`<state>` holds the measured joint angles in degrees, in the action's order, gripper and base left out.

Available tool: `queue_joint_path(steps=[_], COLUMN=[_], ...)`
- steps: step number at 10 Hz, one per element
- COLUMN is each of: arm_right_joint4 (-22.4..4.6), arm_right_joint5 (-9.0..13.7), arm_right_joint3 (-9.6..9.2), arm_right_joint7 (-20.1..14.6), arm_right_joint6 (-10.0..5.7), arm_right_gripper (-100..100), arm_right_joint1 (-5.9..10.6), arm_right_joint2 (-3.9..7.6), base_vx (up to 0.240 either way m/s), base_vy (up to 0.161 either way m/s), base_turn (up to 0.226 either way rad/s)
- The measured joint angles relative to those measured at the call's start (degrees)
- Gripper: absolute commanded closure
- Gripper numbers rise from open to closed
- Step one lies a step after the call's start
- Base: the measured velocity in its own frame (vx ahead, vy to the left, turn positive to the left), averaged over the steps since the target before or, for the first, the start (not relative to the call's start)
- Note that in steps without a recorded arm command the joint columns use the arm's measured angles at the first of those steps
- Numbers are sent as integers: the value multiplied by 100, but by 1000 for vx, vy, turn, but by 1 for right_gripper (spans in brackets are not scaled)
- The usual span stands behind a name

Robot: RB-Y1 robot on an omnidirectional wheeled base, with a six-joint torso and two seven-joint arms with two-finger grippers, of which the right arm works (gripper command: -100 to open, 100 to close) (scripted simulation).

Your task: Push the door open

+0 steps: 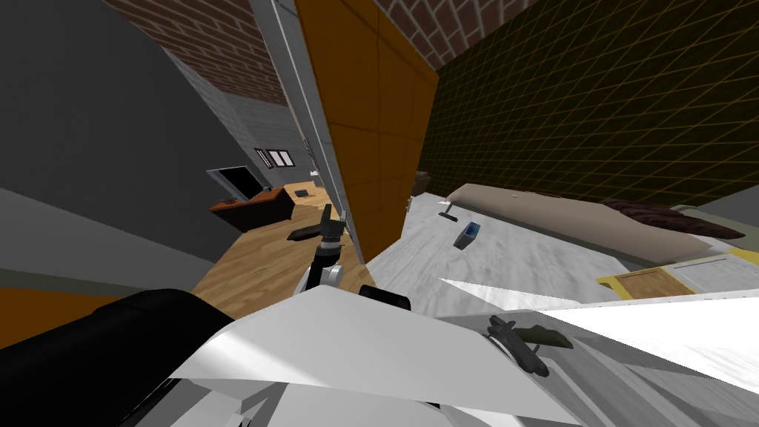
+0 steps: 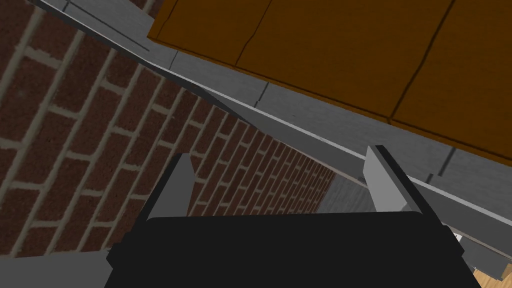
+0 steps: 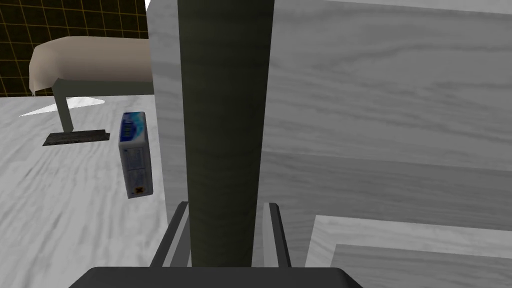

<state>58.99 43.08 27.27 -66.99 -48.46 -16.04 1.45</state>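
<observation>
– Door and tool, how do they sit?
– The pale grey wood-grained door point(image 3: 390, 100) lies right against the right tool point(image 3: 226, 209). Its dark olive bar handle point(image 3: 225, 100) runs straight up between the two fingers, which are clenched on its sides. In the head view the right tool point(image 1: 511, 332) is low on my right, at the near edge of the door point(image 1: 667, 333), which shows there as a bright white wedge.
– And the other arm?
– The left tool point(image 2: 278, 157) is released, fingers spread with nothing between them. In the head view the left tool point(image 1: 331, 222) is raised ahead of me, just beside a grey frame point(image 1: 311, 126) that borders an orange panelled surface point(image 1: 370, 126). I cannot tell whether it touches. Past its fingers runs a red brick wall point(image 2: 75, 125).
– What's underfoot?
– On the door's side, a grey-white wood-grain floor point(image 1: 459, 267). A blue and white box point(image 3: 135, 155) sits on it just beside the door's edge. Further off is a beige padded bed point(image 3: 90, 57) on a grey leg, in front of a dark wall with a yellow grid point(image 1: 593, 96).
– Beyond the frame?
– On that side there is a light wooden floor point(image 1: 252, 267), with a monitor point(image 1: 236, 180) on a reddish tabletop point(image 1: 252, 202).
</observation>
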Motion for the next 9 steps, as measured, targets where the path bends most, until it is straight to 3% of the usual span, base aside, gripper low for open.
queue_joint_path(steps=[3, 5, 9], arm_right_joint4=[-88, 32, -28], arm_right_joint5=[124, 209, 313], arm_right_joint3=[191, 339, 454], arm_right_joint7=[-15, 68, 86], arm_right_joint6=[-42, -22, -24], arm_right_gripper=[100, 100, 100], arm_right_joint1=[-12, -74, -112], arm_right_joint2=[-51, -175, -86], base_vx=[201, 162, 122], base_vy=[-90, -50, -101], base_turn=[-61, -63, -37])
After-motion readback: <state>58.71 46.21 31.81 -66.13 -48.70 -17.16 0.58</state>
